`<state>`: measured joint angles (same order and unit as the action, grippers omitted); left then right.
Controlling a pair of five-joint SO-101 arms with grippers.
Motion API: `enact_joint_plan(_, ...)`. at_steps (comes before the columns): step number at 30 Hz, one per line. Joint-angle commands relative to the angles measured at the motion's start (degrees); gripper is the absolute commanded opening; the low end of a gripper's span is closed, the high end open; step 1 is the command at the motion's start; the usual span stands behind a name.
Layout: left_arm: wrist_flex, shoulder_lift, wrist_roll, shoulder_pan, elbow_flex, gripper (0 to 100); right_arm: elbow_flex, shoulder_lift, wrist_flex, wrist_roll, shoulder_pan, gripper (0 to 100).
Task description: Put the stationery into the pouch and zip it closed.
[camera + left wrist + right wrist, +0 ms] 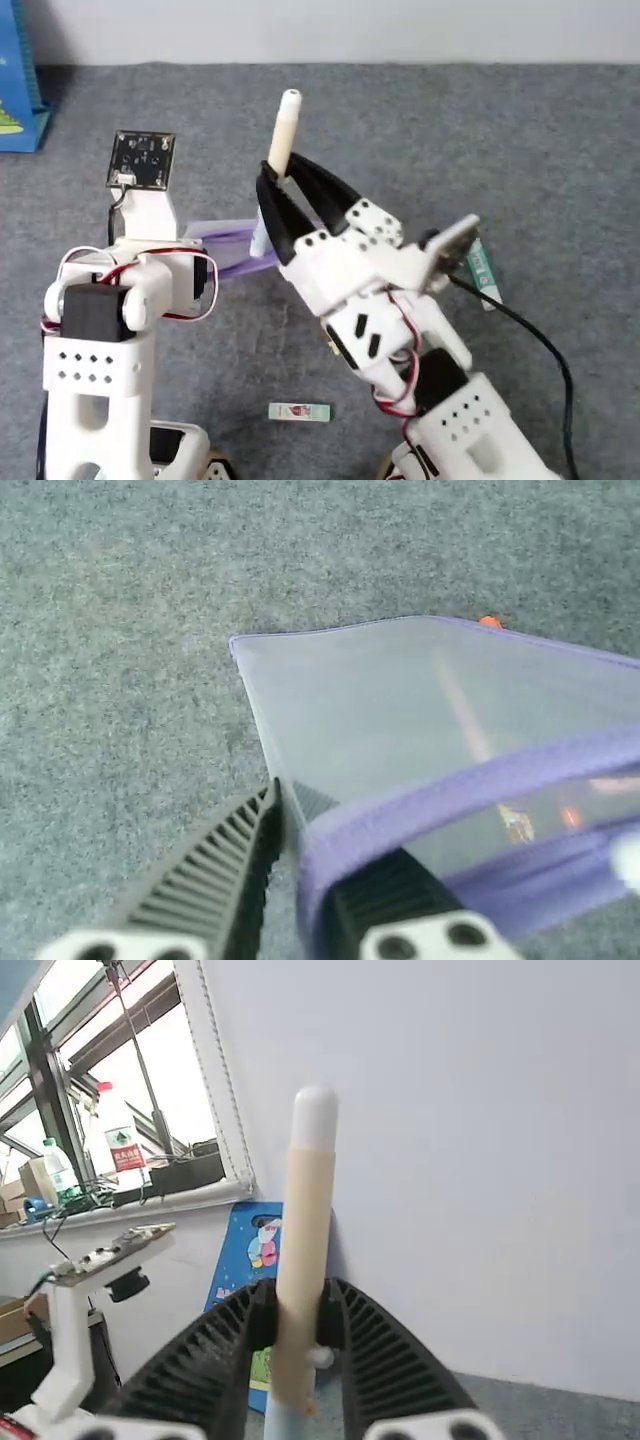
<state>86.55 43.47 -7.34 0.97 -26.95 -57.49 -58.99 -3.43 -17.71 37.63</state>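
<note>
A translucent pouch (pixel 400 710) with purple trim lies on the grey carpet. My left gripper (pixel 300 875) is shut on its purple rim, holding the edge up. In the high view the pouch (pixel 228 242) pokes out between the two arms. My right gripper (pixel 295 1325) is shut on a cream pen (pixel 305 1220) with a white cap. The pen (pixel 283 140) stands nearly upright in the black fingers (pixel 275 215), its lower tip just above the pouch edge. A small eraser (pixel 300 411) lies on the carpet near the front. Another green-and-white item (pixel 483 270) lies by the right arm.
A blue box (pixel 18 90) stands at the far left edge by the wall. The left arm's camera board (pixel 142 160) sticks up behind the pouch. A black cable (pixel 540 350) trails on the right. Open carpet (pixel 480 130) stretches behind the arms.
</note>
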Motion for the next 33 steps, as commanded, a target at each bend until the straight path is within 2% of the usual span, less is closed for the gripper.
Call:
enact_joint_plan(1,0.26,-0.35,-0.62,0.53,2.42,1,0.70,5.14,-4.53,0.18,0.40,0.8)
enact_joint_plan(8,0.35,-0.26,-0.62,0.35,2.42,1,-2.64,11.21,-12.97,7.65,0.92,0.8)
enact_joint_plan(12,0.35,-0.26,-0.62,0.35,2.42,1,-8.35,8.13,-12.88,14.15,3.65,1.8)
enact_joint_plan(14,0.35,-0.26,-0.62,0.35,2.42,1,-11.16,4.70,-12.79,15.74,5.05,5.9)
enact_joint_plan(17,0.35,-0.26,-0.70,0.26,2.42,1,-13.01,-1.45,-9.45,16.00,5.76,9.5)
enact_joint_plan(21,0.35,-0.26,-0.70,0.26,2.42,1,-13.01,-9.98,-2.68,15.82,5.58,0.5)
enact_joint_plan(28,0.44,-0.26,-0.70,0.26,2.51,1,-13.45,-20.26,5.67,16.09,5.76,0.7)
enact_joint_plan(30,0.53,-0.35,-0.70,0.26,2.86,1,-14.68,-22.37,5.76,17.05,5.76,0.7)
enact_joint_plan(33,2.11,-0.53,-0.70,0.26,4.53,1,-19.25,-24.04,-0.48,22.68,5.85,0.7)
